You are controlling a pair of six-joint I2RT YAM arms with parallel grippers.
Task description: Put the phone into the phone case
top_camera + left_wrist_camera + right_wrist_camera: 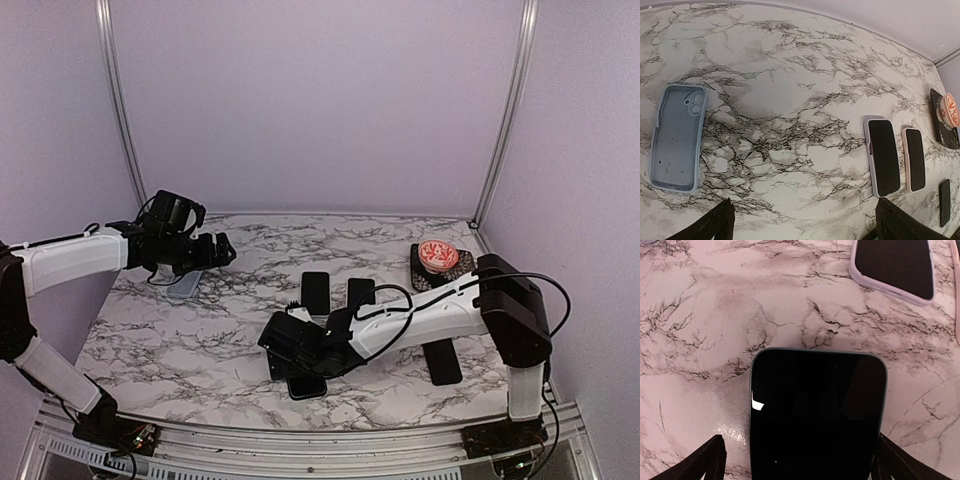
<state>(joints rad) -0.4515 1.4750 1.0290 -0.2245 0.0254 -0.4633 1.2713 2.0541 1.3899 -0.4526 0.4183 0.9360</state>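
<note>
The empty grey-blue phone case (675, 137) lies face up at the left of the marble table (790, 90), camera cutout at its far end; the top view shows the case (185, 283) under my left arm. My left gripper (805, 220) hovers open above bare marble to the right of the case, with nothing between its fingers. The phone (817, 415), black screen up, lies flat near the front middle (305, 385). My right gripper (797, 460) stands open astride its near end. The left finger (705, 462) is clear of the phone, while the right finger (900, 462) sits close to its edge.
Two cased phones (884, 157) (915, 159) lie side by side mid-table. A small black phone (944, 202) lies nearer the right. A black case with a red-and-white round grip (438, 258) sits at the back right. Walls close the table's sides and back.
</note>
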